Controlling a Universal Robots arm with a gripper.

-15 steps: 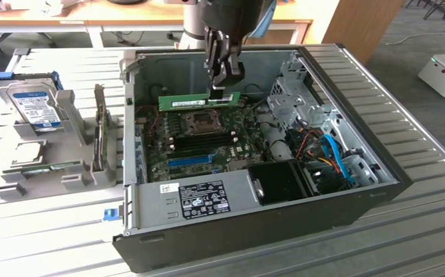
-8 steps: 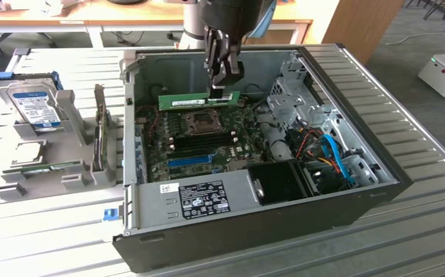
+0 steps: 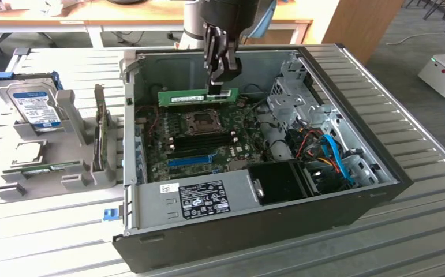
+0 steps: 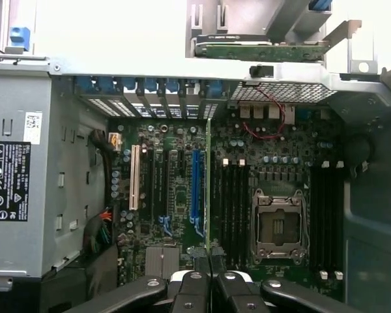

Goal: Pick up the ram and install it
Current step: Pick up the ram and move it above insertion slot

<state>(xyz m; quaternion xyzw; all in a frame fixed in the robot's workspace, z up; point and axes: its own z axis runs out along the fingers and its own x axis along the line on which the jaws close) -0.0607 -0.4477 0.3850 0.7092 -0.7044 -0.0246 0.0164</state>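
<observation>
Closest to me, the power supply (image 3: 199, 199) with its white label is sitting against the near wall of the open computer case (image 3: 376, 190), which is lying on its side on the slatted metal counter (image 3: 407, 242). Deeper in, the arm is standing over the far half of the case with its wrist pointing straight down. The pincer (image 3: 220, 86) is pinching the ram (image 3: 185, 97) by its upper edge, fingers pressed tight against the two faces of the board. The green stick is hanging on edge directly under the pincer and, as far as I am judging it, clear of the motherboard. Its long axis is running from the exterior view's left to the exterior view's right, and the grip is sitting off-centre, toward the right end in that view. Looking down along the wrist, the thin green edge is lying parallel to the black memory slots (image 4: 231, 208). It is just beside the nearest one, between that bank and the blue slot (image 4: 195, 189), with the CPU socket (image 4: 278, 225) beyond the bank. Off on the counter, the hard drive (image 3: 39, 107) is resting in its grey holder, well apart.
</observation>
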